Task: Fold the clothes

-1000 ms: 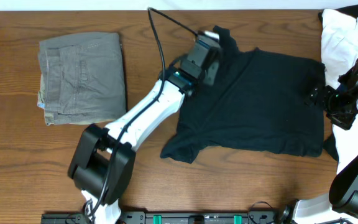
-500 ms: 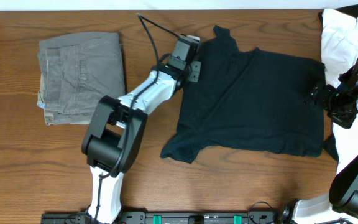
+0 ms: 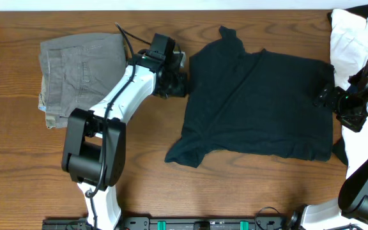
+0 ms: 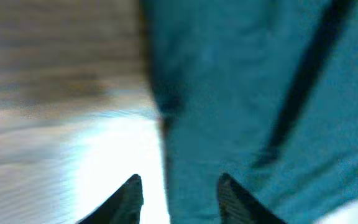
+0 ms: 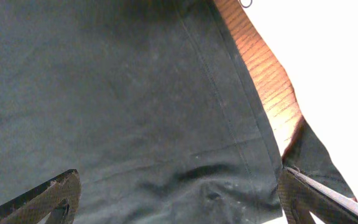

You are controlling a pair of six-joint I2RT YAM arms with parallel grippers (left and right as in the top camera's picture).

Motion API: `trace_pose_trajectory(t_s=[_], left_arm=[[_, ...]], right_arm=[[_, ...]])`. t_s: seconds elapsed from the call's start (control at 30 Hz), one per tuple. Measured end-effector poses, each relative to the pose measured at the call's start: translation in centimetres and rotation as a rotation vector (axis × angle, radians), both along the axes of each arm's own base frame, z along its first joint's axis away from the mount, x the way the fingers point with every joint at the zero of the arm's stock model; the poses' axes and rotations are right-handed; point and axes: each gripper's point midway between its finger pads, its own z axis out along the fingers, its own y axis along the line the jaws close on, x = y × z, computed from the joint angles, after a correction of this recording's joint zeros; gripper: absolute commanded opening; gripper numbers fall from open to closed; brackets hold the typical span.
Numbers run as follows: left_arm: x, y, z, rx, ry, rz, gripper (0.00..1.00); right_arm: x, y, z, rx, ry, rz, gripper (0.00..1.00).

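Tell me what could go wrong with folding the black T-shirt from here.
The T-shirt lies skewed with its lower-left corner bunched, so a fold could trap creases. The right gripper, jaws open at the shirt's right edge, sits beside the white garment and might snag it. The left arm, close to the folded trousers, could drag them.

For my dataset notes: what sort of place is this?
Probably a robotics test bench, not a home: a left arm and a right arm at a wooden table, with a black T-shirt and folded trousers laid out.
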Motion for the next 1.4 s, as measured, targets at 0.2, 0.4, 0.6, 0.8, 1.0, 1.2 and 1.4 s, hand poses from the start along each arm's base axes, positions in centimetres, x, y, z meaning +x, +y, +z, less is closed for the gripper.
trace_pose_trajectory(t_s=[0.2, 0.4, 0.6, 0.8, 1.0, 1.2, 1.4], left_arm=[[-1.1, -1.2, -2.9, -0.044, 0.09, -0.035, 0.49], [-1.7, -1.5, -4.9, -0.062, 0.155, -0.043, 0.49], [-2.1, -1.4, -5.2, -0.057, 0.174, -0.044, 0.26], [-2.3, -1.4, -5.3, -0.054, 0.182, -0.044, 0.24], [-2.4, -1.4, -5.2, -0.054, 0.184, -0.043, 0.19], [-2.6, -1.8, -4.9, -0.055, 0.177, -0.056, 0.06], [-3.8, -3.2, -4.6, -0.029, 0.177, -0.097, 0.06]], right_arm=[[0.0, 0.0, 0.0, 0.0, 0.0, 0.0, 0.99], [0.0, 0.0, 0.0, 0.0, 0.0, 0.0, 0.99], [0.0, 0.0, 0.0, 0.0, 0.0, 0.0, 0.99], [0.0, 0.0, 0.0, 0.0, 0.0, 0.0, 0.99], [0.0, 0.0, 0.0, 0.0, 0.0, 0.0, 0.99], [0.0, 0.0, 0.0, 0.0, 0.0, 0.0, 0.99], [0.0, 0.0, 0.0, 0.0, 0.0, 0.0, 0.99]])
